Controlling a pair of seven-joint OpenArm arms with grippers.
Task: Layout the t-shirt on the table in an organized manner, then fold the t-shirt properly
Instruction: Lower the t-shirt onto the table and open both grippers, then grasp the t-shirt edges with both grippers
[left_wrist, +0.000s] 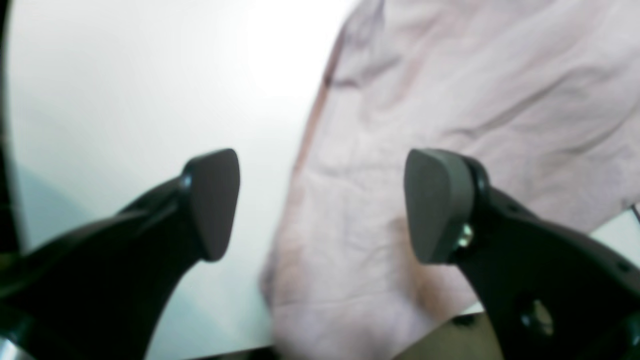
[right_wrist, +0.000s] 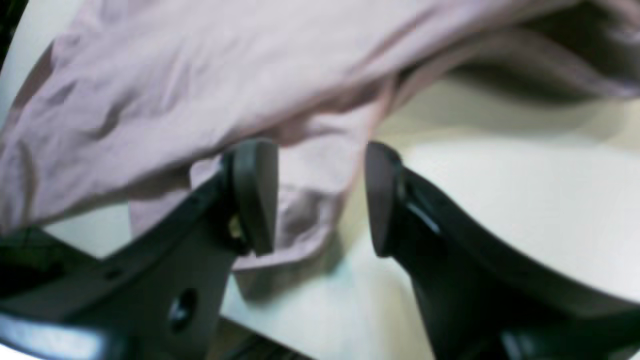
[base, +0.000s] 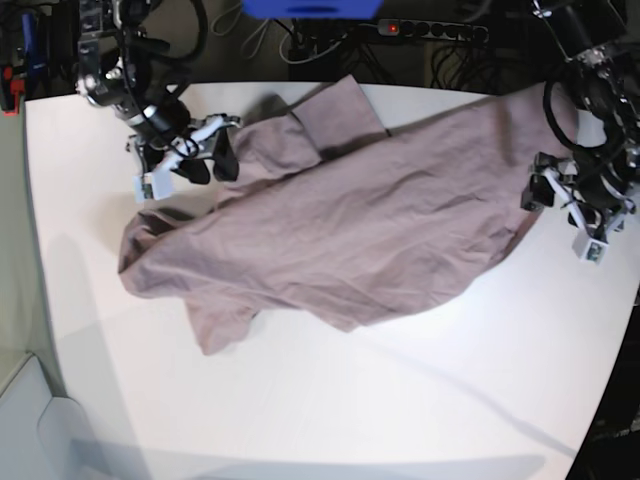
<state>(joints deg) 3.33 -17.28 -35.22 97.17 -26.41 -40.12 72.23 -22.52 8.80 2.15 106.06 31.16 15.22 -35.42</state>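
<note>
Layout stage, not finished. The shirt (base: 350, 225) lies across the upper middle of the worktop (base: 330, 400) in the base view, spread out but skewed on a diagonal and wrinkled all over. One end reaches the right side of the frame near the left end effector (base: 562, 200); the other bunches at centre left, with a flap hanging toward lower left and a turned-over piece at upper centre. No fold made yet (no clean doubled edge visible anywhere).

Left end effector: released, pads wide apart, nothing between them; in its wrist view it hovers over the shirt's edge where cloth meets bare worktop.

Right end effector (base: 195, 155), upper left of the base view: also released, pads apart. Its wrist view shows a loose lobe of shirt lying in the gap between the pads, not pinched.

Judgement: remaining work is to square and flatten the shirt, straighten the sleeves, then do all folds.
</note>
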